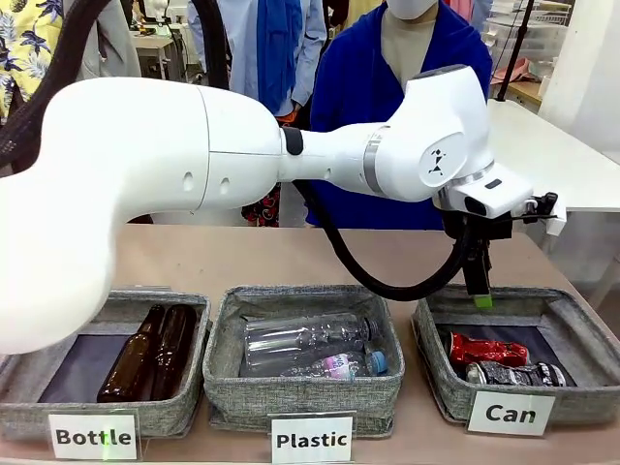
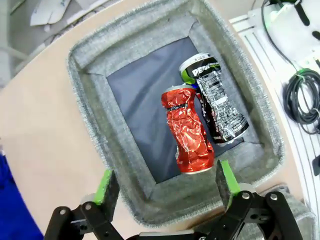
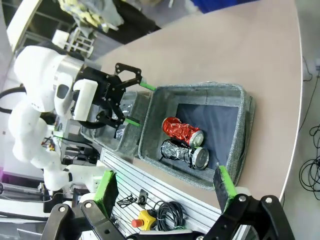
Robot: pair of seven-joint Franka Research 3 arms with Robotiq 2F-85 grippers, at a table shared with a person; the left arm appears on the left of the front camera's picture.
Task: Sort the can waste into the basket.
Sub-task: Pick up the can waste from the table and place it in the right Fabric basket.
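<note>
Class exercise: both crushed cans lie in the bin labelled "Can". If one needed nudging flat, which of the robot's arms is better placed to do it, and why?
Left. The left gripper hangs open directly over the Can basket, right above the red can and black can. The right gripper, also open, views that basket from farther off.

The left arm (image 1: 291,155) reaches from the picture's left across the middle to the right side, its forearm level and its wrist bent so the left gripper (image 1: 481,291) points down at a tilt. Its fingers stand spread apart with nothing between them, the green pads (image 2: 106,181) facing each other across an empty gap. The right gripper (image 3: 167,192) is likewise spread wide and empty, aimed down at a slant toward the table.
</note>
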